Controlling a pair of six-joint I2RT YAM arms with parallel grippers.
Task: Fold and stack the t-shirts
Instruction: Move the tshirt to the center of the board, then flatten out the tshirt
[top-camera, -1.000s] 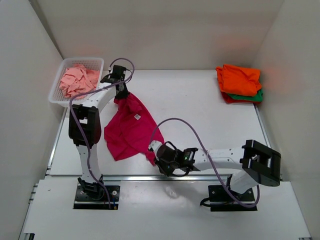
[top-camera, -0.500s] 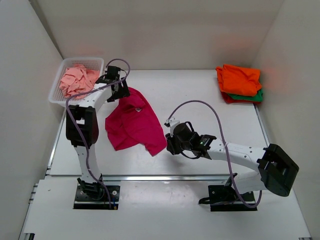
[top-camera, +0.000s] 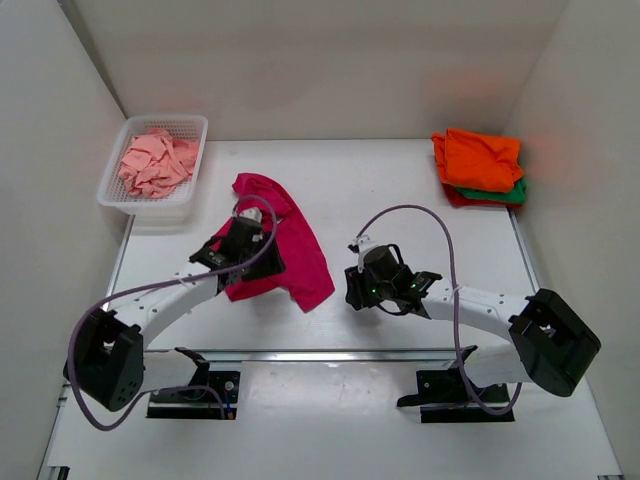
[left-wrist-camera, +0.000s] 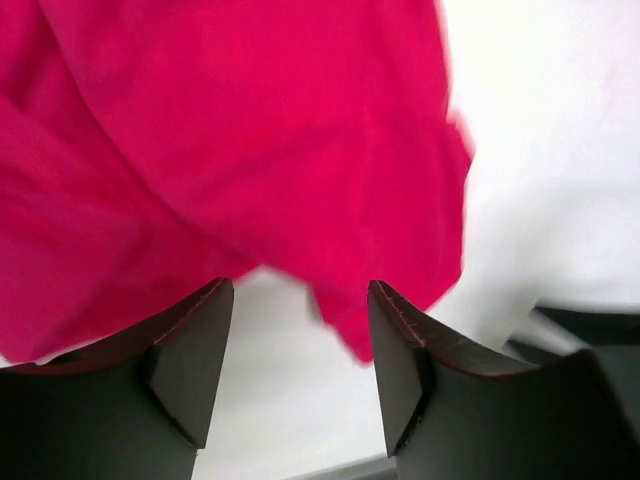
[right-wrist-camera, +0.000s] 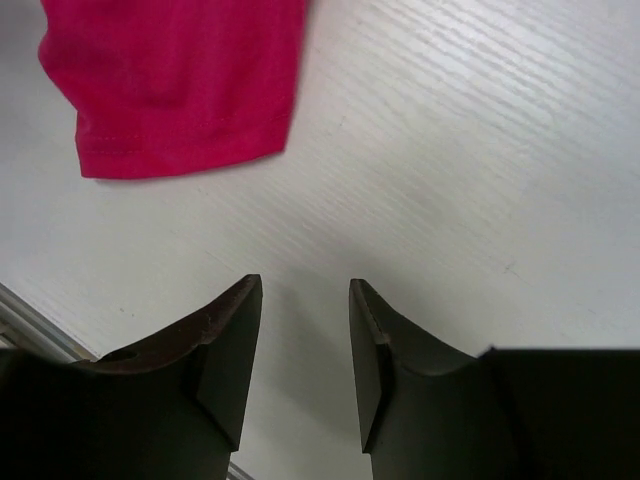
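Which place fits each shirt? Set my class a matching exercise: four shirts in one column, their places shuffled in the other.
Column one
1 magenta shirt
2 orange shirt
3 salmon-pink shirt
4 green shirt

Column two
a in the white basket
b crumpled on the table, left of middle
c lying topmost at the far right
d beneath the orange one, only an edge showing

Pairs: 1-b, 2-c, 3-a, 4-d

Rumpled magenta t-shirt (top-camera: 300, 252) left of middle, folded stack (top-camera: 480, 162) far right
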